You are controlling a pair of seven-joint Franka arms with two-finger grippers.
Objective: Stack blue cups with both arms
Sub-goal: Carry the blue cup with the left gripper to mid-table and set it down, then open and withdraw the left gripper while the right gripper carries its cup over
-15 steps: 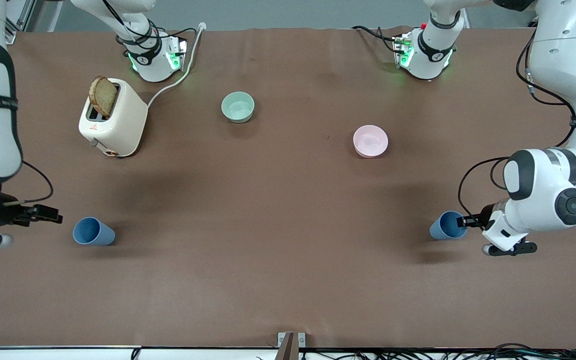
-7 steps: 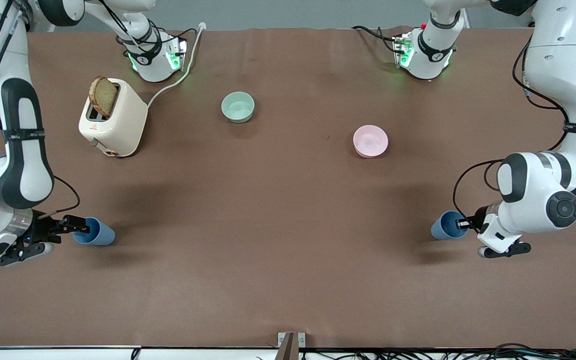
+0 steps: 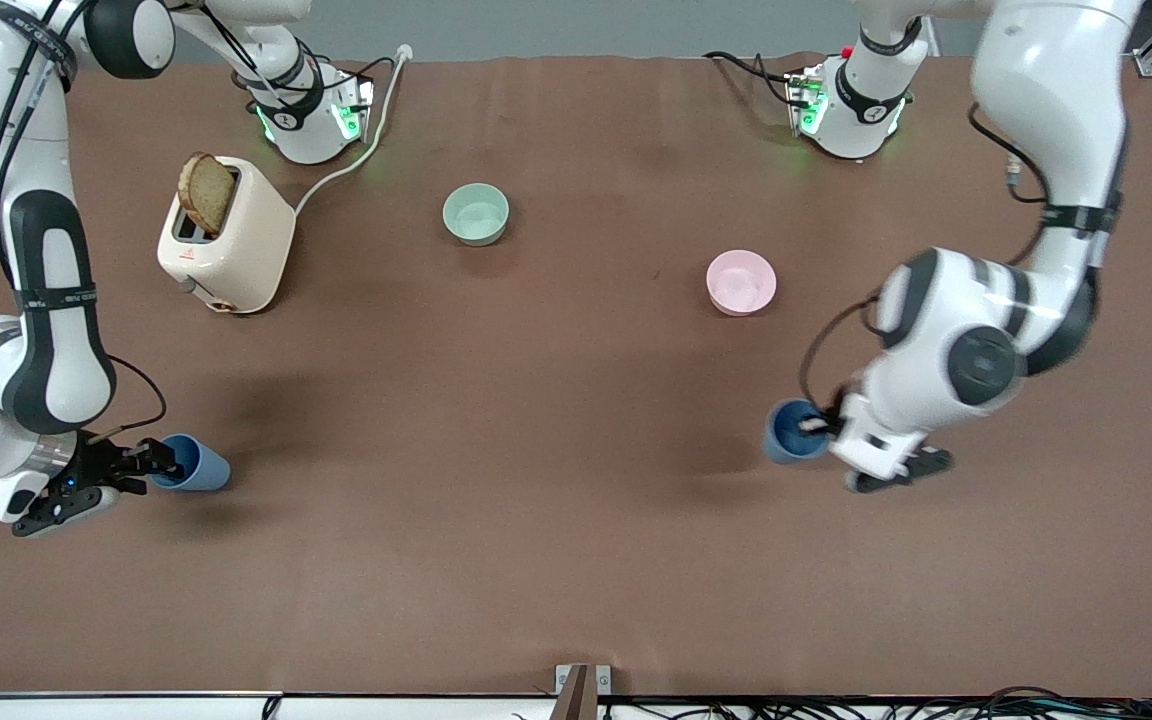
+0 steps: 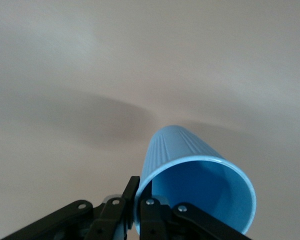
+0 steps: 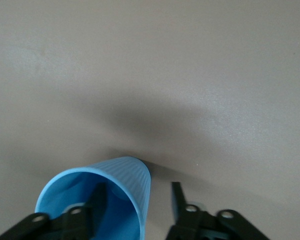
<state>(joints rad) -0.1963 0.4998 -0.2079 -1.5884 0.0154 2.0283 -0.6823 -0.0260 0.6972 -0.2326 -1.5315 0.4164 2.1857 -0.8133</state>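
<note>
Front view, nearest row. My right pincer (image 3: 151,467) sits low at the right arm's end of the tabletop (image 3: 536,420), with one finger (image 5: 97,197) inside the mouth of a blue cup (image 3: 191,463) and the other finger just outside its wall. The right wrist view shows the outer finger standing apart from the ribbed wall, so this pincer straddles the rim, released rather than clenched. This cup rests on the tabletop.

At about the same depth, toward the left arm's end, my left pincer (image 3: 816,424) grasps the second blue cup (image 3: 791,432) by its rim. The left wrist view shows this cup (image 4: 195,175) with my fingers (image 4: 152,220) pinched on the rim wall, one inside and one outside. The cup's open mouth faces the wrist camera. Whether its base touches the tabletop I cannot tell. The two cups are well apart, one near the right arm's end of the tabletop, the other nearer the middle.

Middle ground. A pink bowl (image 3: 741,282) stands farther from the front camera than the left pincer's cup. A cream toaster (image 3: 226,235) with a slice of bread (image 3: 206,192) standing up out of its slot lies farther from the camera than the right pincer's cup.

Farthest row. A pale green bowl (image 3: 476,213) stands between the toaster and the pink bowl, a little farther than both.
</note>
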